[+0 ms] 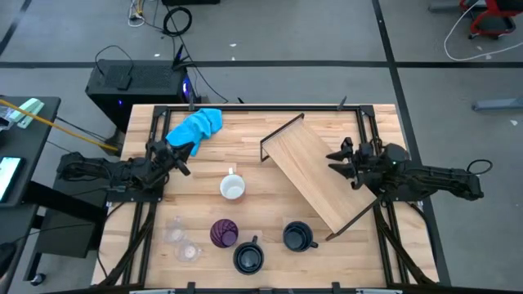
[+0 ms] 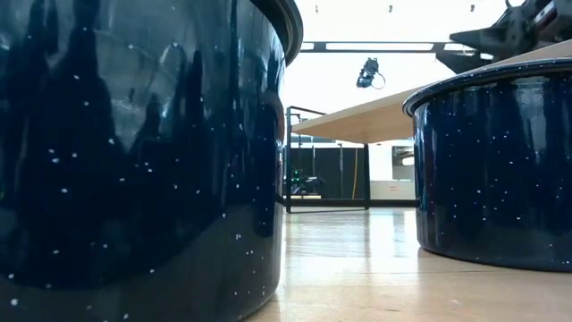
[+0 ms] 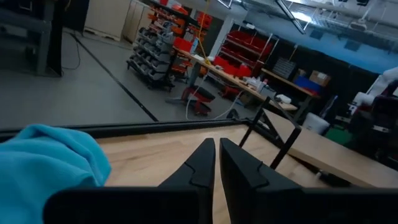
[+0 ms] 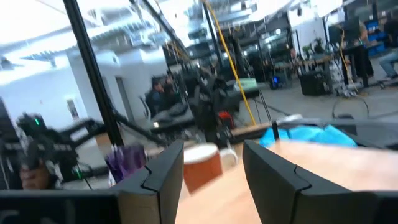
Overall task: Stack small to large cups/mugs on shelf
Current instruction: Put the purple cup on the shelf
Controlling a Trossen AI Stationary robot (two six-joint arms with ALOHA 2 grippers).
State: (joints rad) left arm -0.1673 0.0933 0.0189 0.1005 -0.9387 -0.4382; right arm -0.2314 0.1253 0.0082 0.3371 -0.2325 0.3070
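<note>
The shelf (image 1: 315, 175), a light board on a black wire frame, stands slantwise on the table's right half, and the low view (image 2: 357, 121) shows its board raised off the tabletop. The white mug (image 1: 232, 187) stands at mid-table. The purple tumbler (image 1: 224, 233), two navy mugs (image 1: 248, 258) (image 1: 299, 237) and two clear glasses (image 1: 181, 242) stand near the front edge. My left gripper (image 1: 181, 161) is shut and empty beside the blue cloth (image 1: 196, 125). My right gripper (image 1: 337, 161) is open over the shelf's right side, and in its wrist view (image 4: 214, 152) it faces the white mug (image 4: 202, 165).
The blue cloth lies at the far left of the table, just beyond my left gripper (image 3: 216, 144). Black rails (image 1: 135, 220) run along the table's left and right sides. The two navy mugs (image 2: 134, 152) (image 2: 496, 170) fill the low view. A person sits in the room beyond.
</note>
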